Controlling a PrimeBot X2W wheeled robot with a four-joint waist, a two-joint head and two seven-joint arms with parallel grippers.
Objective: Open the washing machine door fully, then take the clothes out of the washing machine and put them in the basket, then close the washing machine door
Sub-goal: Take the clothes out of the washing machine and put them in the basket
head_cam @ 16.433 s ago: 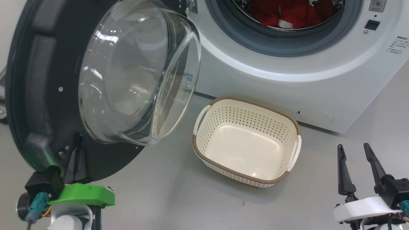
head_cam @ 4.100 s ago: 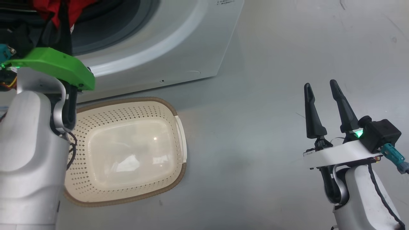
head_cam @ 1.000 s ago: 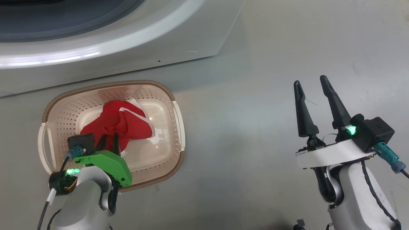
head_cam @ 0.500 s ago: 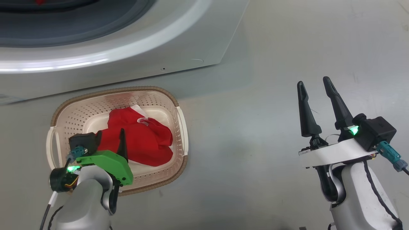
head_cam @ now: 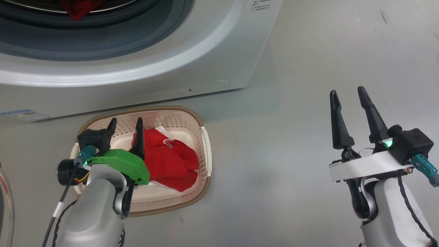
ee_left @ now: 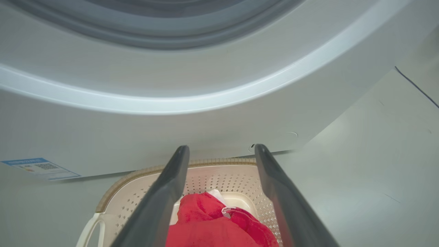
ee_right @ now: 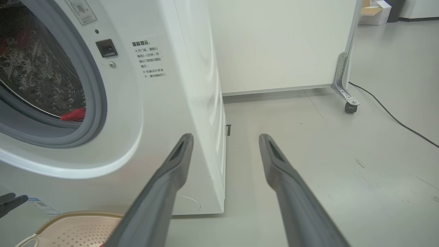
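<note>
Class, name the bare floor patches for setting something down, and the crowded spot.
Bare floor lies between the basket and the right gripper, and right of the washing machine. Crowded: the basket, with clothes under the left gripper.

The washing machine (head_cam: pixel 144 82) was white, w/ a grey drum seal (head_cam: pixel 85 51), a blue & white sticker (head_cam: pixel 24 115) and small dark printed txt. The drum (ee_right: pixel 31 68) was shiny metal w/ a dotted pattern. The basket (head_cam: pixel 171 118) was cream, its walls dotted w/ rows of small holes, rim brown & woven-looking, handles white. The clothes (head_cam: pixel 171 161) were bright red w/ bits of white. The left gripper (head_cam: pixel 125 120) had black fingers on a green mount (head_cam: pixel 120 164); the right gripper (head_cam: pixel 347 91) had black fingers, a white mount (head_cam: pixel 367 164) & a teal plug (head_cam: pixel 425 168). The floor (head_cam: pixel 291 171) was plain pale grey.
</note>
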